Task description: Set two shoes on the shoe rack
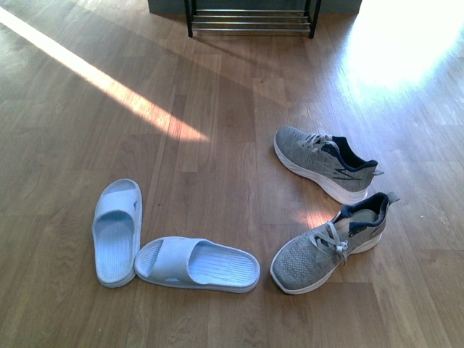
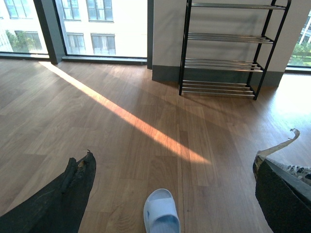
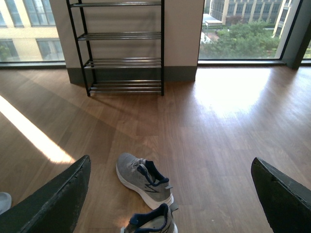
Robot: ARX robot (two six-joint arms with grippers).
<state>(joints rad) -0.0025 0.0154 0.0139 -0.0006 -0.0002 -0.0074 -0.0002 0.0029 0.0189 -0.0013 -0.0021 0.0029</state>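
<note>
As nothing is yet held, left hand and right hand are recorded spread wide, empty. Sneakers: on floor, 1 o'clock. Slides: 11 o'clock. Rack: 12 o'clock, well beyond. Nearer sneaker is best gripped at the rear by the right hand and kept level.

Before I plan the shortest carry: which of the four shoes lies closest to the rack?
The grey sneaker farther back, its toe pointing left. The other sneaker and both blue slides lie nearer the camera, farther from the rack.
</note>
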